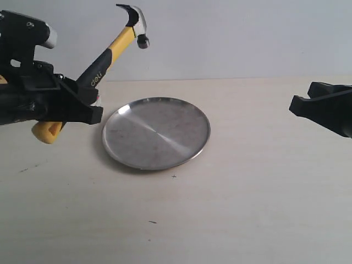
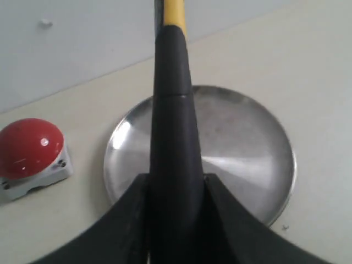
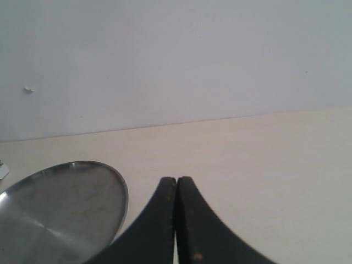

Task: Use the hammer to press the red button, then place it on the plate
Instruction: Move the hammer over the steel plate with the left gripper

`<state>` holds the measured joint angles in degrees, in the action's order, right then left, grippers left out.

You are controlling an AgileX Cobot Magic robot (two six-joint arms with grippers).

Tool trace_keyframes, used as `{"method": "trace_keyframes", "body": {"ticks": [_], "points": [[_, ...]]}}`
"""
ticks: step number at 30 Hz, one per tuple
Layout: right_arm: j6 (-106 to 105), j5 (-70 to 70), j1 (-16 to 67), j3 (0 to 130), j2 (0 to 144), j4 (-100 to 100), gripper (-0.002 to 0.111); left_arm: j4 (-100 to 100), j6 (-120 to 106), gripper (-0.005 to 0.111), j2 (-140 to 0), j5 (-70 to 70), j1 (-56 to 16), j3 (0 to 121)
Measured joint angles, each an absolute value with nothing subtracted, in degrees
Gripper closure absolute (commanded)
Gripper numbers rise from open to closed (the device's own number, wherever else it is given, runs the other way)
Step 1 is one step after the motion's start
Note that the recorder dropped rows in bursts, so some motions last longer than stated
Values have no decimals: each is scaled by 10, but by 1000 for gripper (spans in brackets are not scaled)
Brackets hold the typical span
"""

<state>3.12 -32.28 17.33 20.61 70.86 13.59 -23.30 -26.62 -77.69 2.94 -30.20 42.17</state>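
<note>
My left gripper (image 1: pixel 91 107) is shut on the black grip of the hammer (image 1: pixel 113 52), holding it tilted up with its dark head (image 1: pixel 137 25) high at the back, left of the plate's middle. The yellow loop end (image 1: pixel 48 132) sticks out below the gripper. In the left wrist view the handle (image 2: pixel 175 137) runs between the jaws over the silver plate (image 2: pixel 242 143), and the red button (image 2: pixel 27 146) sits on its grey base beside the plate. In the exterior view the left arm hides nearly all of the button. My right gripper (image 1: pixel 300 107) hovers shut and empty, far right of the plate (image 1: pixel 157 132).
The pale wooden table (image 1: pixel 247 192) stretches in front of and to the right of the plate. A plain light wall (image 1: pixel 231 38) stands behind it. The plate's rim (image 3: pixel 118 181) shows in the right wrist view, apart from the shut fingertips (image 3: pixel 168 184).
</note>
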Motion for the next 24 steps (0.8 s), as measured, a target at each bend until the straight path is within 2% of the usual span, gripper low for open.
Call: {"method": "trace_keyframes", "body": {"ticks": [5, 9, 19, 24], "points": [[31, -323, 173, 206, 709, 136, 108, 69, 106, 107, -810, 151, -321, 380], [31, -323, 173, 206, 709, 136, 108, 185, 295, 107, -855, 194, -308, 374], [31, -323, 173, 206, 709, 136, 108, 262, 478, 107, -938, 196, -277, 427], [31, -323, 173, 206, 709, 136, 108, 360, 610, 107, -993, 208, -260, 482]]}}
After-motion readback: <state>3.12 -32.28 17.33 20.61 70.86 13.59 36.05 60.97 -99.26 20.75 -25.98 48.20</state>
